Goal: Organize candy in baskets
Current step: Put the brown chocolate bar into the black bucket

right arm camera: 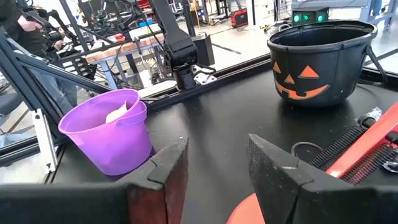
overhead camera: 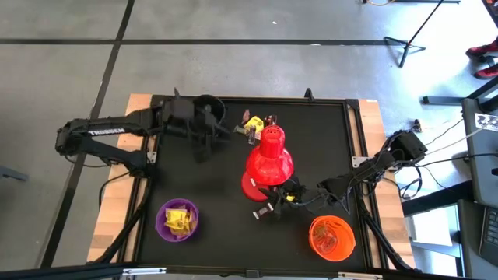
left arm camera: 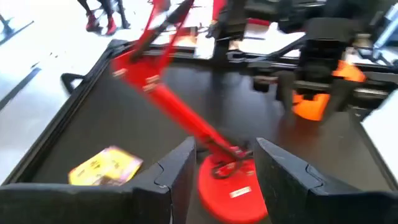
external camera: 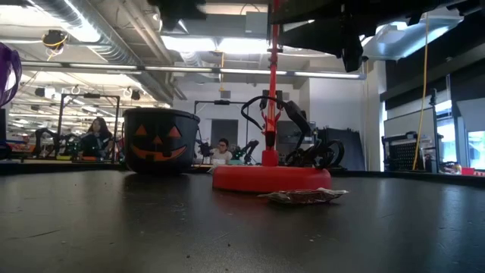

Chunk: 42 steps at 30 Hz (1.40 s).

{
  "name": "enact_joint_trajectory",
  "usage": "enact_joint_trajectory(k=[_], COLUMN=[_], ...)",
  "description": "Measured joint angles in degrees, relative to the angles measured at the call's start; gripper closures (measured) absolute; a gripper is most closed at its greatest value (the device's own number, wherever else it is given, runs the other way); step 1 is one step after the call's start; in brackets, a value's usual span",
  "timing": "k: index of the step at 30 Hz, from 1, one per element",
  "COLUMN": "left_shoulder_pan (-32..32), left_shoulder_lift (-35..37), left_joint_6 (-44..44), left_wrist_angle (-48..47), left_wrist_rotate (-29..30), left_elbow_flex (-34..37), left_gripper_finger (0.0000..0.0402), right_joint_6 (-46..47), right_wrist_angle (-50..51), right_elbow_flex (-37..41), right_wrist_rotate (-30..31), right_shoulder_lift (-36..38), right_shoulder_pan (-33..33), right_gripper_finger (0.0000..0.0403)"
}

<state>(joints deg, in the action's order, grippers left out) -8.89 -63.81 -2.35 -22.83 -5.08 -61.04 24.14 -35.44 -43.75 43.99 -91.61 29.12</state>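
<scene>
The black bucket [overhead camera: 208, 103] with a pumpkin face [right arm camera: 297, 79] stands at the far left of the table. The purple bucket [overhead camera: 177, 220] holds yellow candies, and the orange bucket [overhead camera: 332, 237] stands near right. A yellow candy [overhead camera: 253, 123] lies with a few darker ones beside the red lamp's head; it also shows in the left wrist view [left arm camera: 106, 168]. A silvery candy [external camera: 303, 196] lies before the lamp's base. My left gripper [overhead camera: 230, 130] [left arm camera: 224, 171] hovers open between the black bucket and the yellow candy. My right gripper [overhead camera: 268, 208] [right arm camera: 217, 168] is open and empty, low beside the lamp's base.
The red desk lamp [overhead camera: 268, 159] stands mid-table between the two grippers; its base [external camera: 269, 176] and slanting stem [left arm camera: 180, 112] lie close to both. A raised rim [overhead camera: 354, 140] borders the black mat. People sit in the room beyond the table.
</scene>
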Motion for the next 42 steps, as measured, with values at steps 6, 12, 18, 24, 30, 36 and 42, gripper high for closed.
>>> enact_joint_trajectory(k=[6, 12, 18, 24, 30, 36, 42], left_shoulder_pan=[12.13, 20.77, 25.96, 31.39, 38.02, 44.11, 47.68], left_shoulder_lift=[0.02, 0.02, 0.09, 0.96, 3.49, 6.49, 10.01], left_joint_6=[-0.41, -0.48, -2.12, -4.95, -6.23, -6.29, -9.86], left_wrist_angle=[2.12, 2.92, 0.11, -0.22, 0.67, -0.66, -0.24], left_wrist_rotate=[10.83, 19.09, 23.71, 29.11, 37.02, 45.23, 52.97], left_elbow_flex=[0.02, 0.02, 0.07, 0.11, 0.12, 0.41, 6.90], left_gripper_finger=[0.0250, 0.0250, 0.0250, 0.0250, 0.0250, 0.0250, 0.0250], right_joint_6=[0.40, 1.31, 1.33, 2.15, 3.26, 3.25, 4.07], right_wrist_angle=[-0.10, -0.04, -0.02, 0.20, 1.35, 1.15, 1.20], right_elbow_flex=[0.00, 0.00, 0.00, 0.00, -0.02, -0.02, -0.02], right_wrist_rotate=[-1.63, -4.16, -7.10, -8.01, -8.20, -8.09, -8.07], right_shoulder_lift=[-0.02, -0.02, -0.02, -0.47, -0.46, -0.46, -0.46], right_shoulder_pan=[0.11, 0.11, 0.11, 0.15, 0.15, 0.15, 0.11], right_gripper_finger=[0.0247, 0.0247, 0.0247, 0.0247, 0.0247, 0.0247, 0.0247])
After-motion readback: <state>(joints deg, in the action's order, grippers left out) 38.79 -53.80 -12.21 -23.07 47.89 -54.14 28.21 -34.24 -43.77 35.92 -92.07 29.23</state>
